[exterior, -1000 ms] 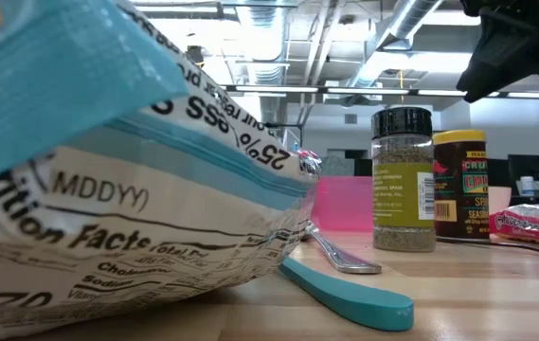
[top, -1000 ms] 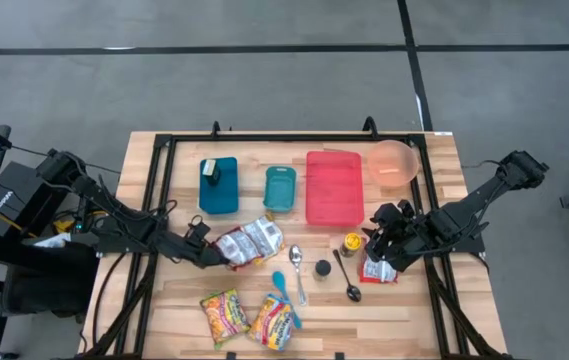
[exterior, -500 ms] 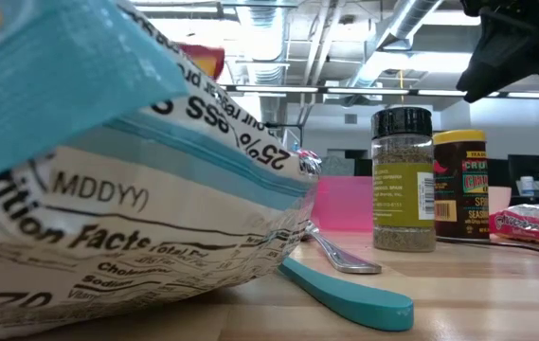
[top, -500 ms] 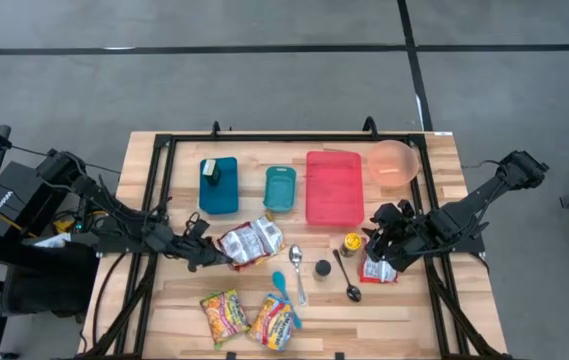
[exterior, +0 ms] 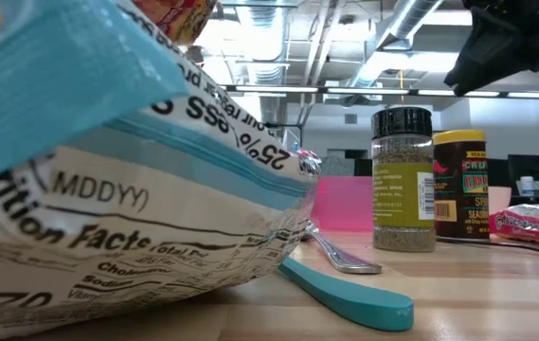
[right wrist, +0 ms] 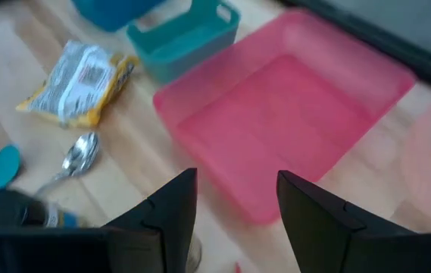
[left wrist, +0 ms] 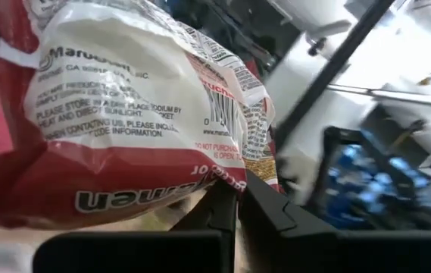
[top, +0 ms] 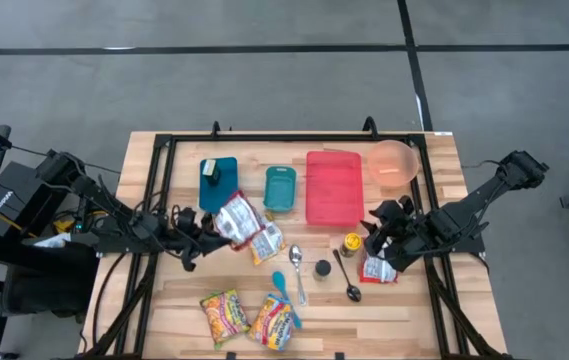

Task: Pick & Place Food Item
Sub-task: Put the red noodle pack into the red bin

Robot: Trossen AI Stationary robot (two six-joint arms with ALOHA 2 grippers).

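The left gripper [top: 207, 228] is closed on one edge of a red and white ramen packet [top: 236, 217], which it holds above the table [top: 414, 310], just in front of the dark teal container [top: 218, 185]. In the left wrist view the fingers [left wrist: 223, 212] pinch the packet's [left wrist: 124, 114] lower seam. In the high view the packet's long axis runs diagonally, from the far left toward the near right; its printed back faces up.

The right gripper [top: 376, 228] hangs above the table with its jaws partly apart and nothing between them, beside the yellow-lidded seasoning jar [top: 352, 242].

Item count, high view:
- Snack packets: five. One held; one yellow-edged packet [top: 267, 240] lying by the held one; two colourful packets [top: 223, 314] [top: 273, 321] at the near edge; one red packet [top: 376, 268] under the right arm.
- Containers: one dark teal, one small teal bin [top: 280, 188], one pink tray [top: 334, 187], one pink bowl [top: 394, 163].
- Jars: two, the seasoning jar and a black-lidded spice jar [top: 322, 268].
- Utensils: one metal spoon [top: 298, 268], one black spoon [top: 348, 278], one teal spoon [top: 282, 288].
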